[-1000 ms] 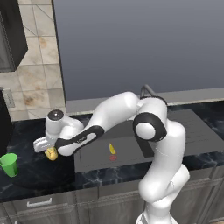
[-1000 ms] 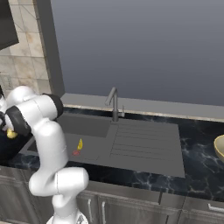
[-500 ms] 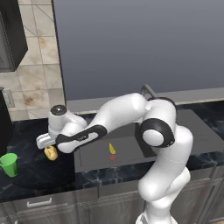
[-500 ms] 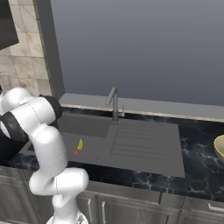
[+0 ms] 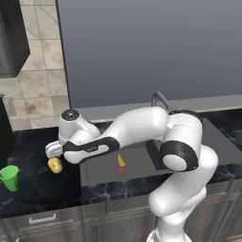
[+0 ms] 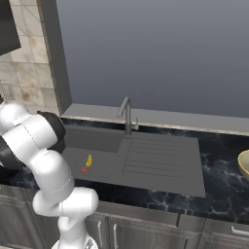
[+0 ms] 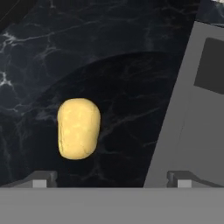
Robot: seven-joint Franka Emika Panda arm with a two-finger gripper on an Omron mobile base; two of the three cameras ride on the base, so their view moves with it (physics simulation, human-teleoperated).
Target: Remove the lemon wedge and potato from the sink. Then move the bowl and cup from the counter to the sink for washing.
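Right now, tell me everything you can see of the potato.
The potato is a small, rounded, lumpy yellow-tan oblong with a faintly mottled skin, whole and unmarked. It lies on its side on the dark marbled counter, left of the sink and outside its rim. Nothing grips it: the open tool hangs just above, fingertips apart and clear of it. The green cup stands apart, further left.

No text, label, brand, number or sign can be read anywhere in these views.
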